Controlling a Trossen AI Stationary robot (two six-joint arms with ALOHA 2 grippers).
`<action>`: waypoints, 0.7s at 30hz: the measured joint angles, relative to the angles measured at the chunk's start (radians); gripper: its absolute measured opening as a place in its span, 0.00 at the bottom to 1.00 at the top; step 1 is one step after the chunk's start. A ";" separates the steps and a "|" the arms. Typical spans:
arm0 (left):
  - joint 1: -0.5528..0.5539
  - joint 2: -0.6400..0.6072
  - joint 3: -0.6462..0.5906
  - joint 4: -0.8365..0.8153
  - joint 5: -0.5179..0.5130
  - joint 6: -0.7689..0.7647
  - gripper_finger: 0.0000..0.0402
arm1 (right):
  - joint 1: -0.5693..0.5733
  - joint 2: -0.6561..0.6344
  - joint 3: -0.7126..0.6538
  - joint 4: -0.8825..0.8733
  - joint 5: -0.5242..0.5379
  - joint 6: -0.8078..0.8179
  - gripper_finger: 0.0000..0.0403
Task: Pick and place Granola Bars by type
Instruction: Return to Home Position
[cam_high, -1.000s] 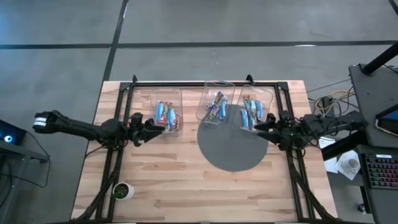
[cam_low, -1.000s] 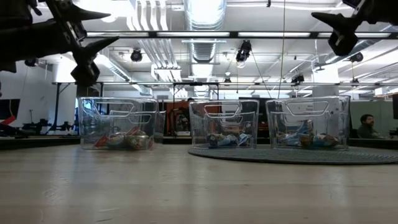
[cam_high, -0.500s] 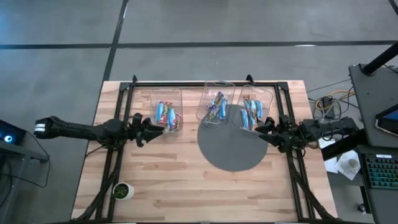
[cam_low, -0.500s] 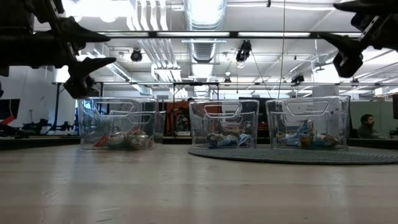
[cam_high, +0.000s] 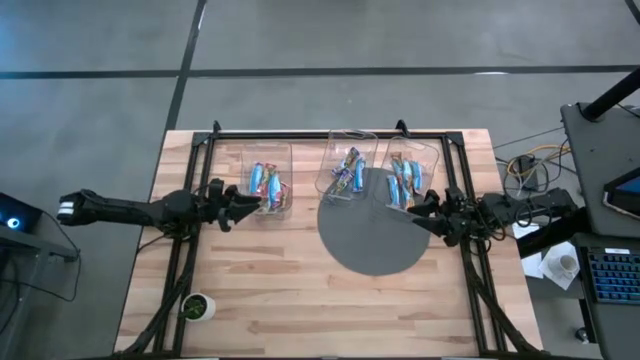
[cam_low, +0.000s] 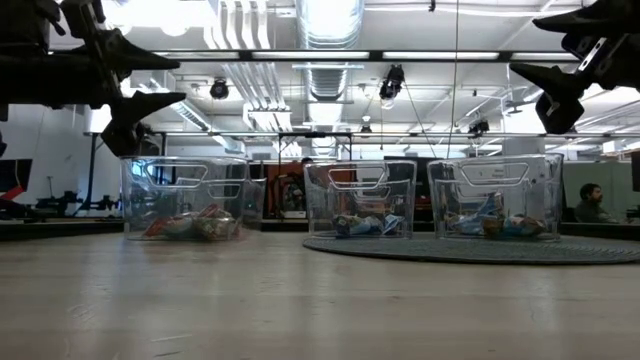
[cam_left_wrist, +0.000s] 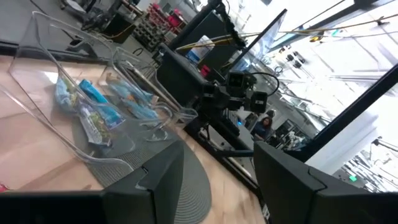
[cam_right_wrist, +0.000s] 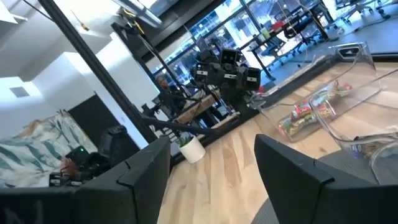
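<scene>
1. Inside three clear bins along the far side of the worktop (cam_high: 300, 300) lie all the Granola Bars (cam_high: 266, 184) you can see. Blue and reddish wrappers are in the left bin (cam_high: 270, 148), purple-dark ones in the middle bin (cam_high: 352, 135), and mostly light blue ones in the right bin (cam_high: 420, 146). None lies loose on the wood, so the sorting looks finished.
2. Each bin stands apart from its neighbour, which keeps the types from mixing. The middle and right bins sit on the edge of the dark round mat (cam_high: 370, 240), and the left one sits on bare boards.
3. Your left gripper (cam_high: 258, 203) hangs just beside the left bin's near wall, fingers spread and holding nothing. Your right gripper (cam_high: 412, 212) hangs near the right bin, over the mat's rim, likewise spread and empty.
4. In the low view both grippers sit above the bin rims. With nothing left to carry, that height suits a clean pull-back. Watch the left bin's wall, since it is the closest thing to a gripper.
</scene>
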 joint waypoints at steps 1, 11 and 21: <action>0.000 0.000 0.000 0.000 0.000 0.000 0.44 | 0.000 0.000 0.000 0.000 0.000 0.000 0.56; -0.001 -0.011 0.000 -0.015 0.002 -0.002 0.44 | 0.000 0.000 0.000 -0.002 0.000 -0.037 0.56; -0.001 -0.265 -0.001 -0.181 0.003 -0.002 0.44 | 0.000 0.001 0.000 -0.036 0.000 -0.134 0.56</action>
